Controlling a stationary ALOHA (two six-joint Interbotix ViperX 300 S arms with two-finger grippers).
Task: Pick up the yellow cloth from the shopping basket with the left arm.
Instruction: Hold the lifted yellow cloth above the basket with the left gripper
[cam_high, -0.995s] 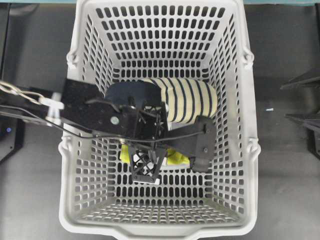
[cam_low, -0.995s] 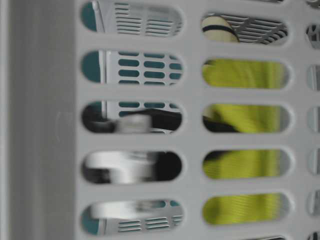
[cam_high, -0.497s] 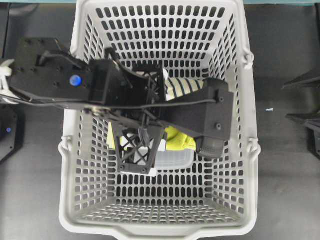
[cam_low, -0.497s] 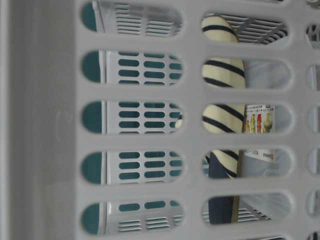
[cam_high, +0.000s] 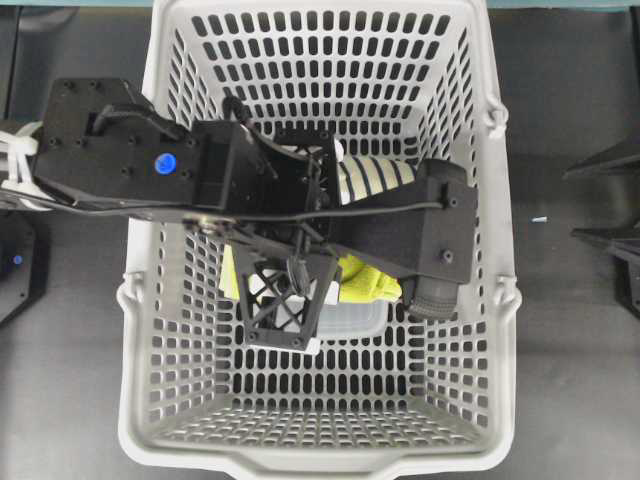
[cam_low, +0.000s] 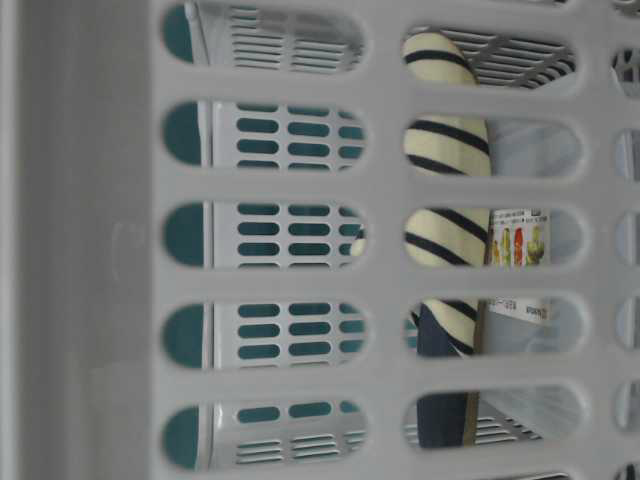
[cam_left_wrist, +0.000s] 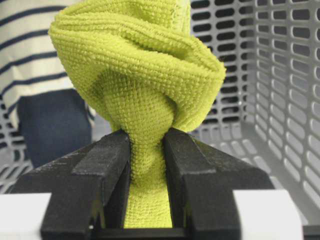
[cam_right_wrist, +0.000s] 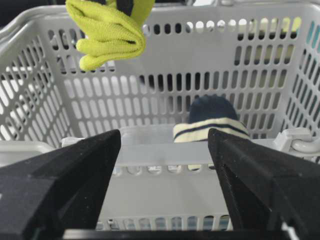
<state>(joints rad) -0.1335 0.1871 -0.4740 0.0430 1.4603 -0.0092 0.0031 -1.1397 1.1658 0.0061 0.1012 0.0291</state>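
Lifted well up since a second ago, the left arm (cam_high: 130, 165) now spans the shopping basket (cam_high: 160, 70) from the left rim toward the middle, where before it reached down low among the contents; in the table-level view the yellow that then filled the wall slots is gone, and only the striped slipper (cam_low: 445, 195) and a labelled clear package (cam_low: 520, 240) show through them. The yellow cloth (cam_left_wrist: 137, 85) has come up with the arm: the left end effector (cam_left_wrist: 146, 165) has its two black fingers pressed onto a narrow gathered neck of the fabric, with the bulk of it bunched into folds beyond the tips. From the right wrist view the cloth (cam_right_wrist: 107, 32) hangs clear above the basket floor, near the height of the far rim, touching neither wall. The right end effector (cam_right_wrist: 164, 180) sits spread wide outside the basket's near wall, holding nothing. The pick looks essentially made, so doing this step well probably means keeping the pinch firm, since only a thin twist of soft fabric lies between the fingers and it could slip, and raising it straight so the hanging folds do not catch the slotted walls or rim lugs.
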